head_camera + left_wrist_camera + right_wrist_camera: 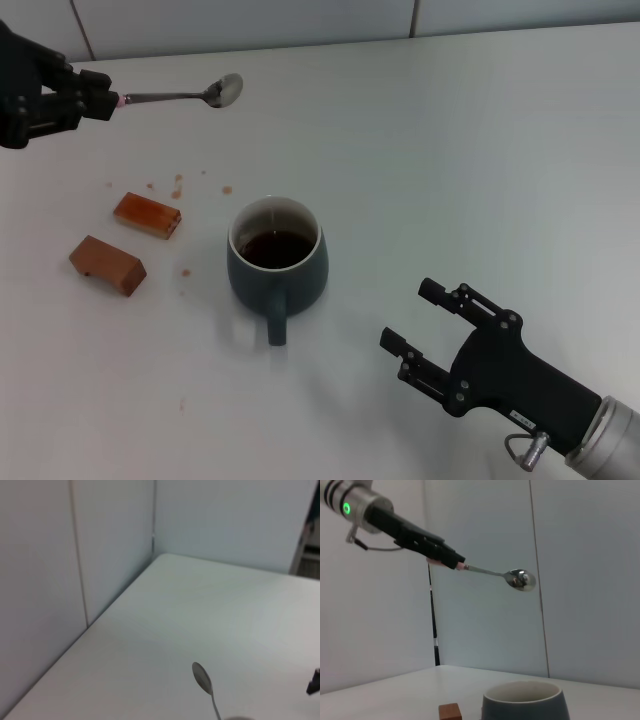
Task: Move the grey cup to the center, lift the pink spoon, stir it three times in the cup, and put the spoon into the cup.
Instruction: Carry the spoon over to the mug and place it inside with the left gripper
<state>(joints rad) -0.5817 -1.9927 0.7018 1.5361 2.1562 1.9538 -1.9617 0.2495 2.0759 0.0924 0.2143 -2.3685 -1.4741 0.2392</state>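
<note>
The grey cup [277, 262] stands mid-table with dark liquid inside and its handle toward me; its rim also shows in the right wrist view [524, 700]. My left gripper [100, 103] is at the far left, raised, shut on the pink spoon [185, 95] by its handle. The spoon's metal bowl points right, well above and behind the cup, seen also in the right wrist view [512, 576] and the left wrist view [202, 678]. My right gripper [412, 322] is open, low at the cup's right, holding nothing.
Two brown blocks [147, 215] [107, 264] lie left of the cup, with crumbs [178, 190] scattered behind them. A white wall [300, 20] bounds the table's far edge. One block [450, 712] shows in the right wrist view.
</note>
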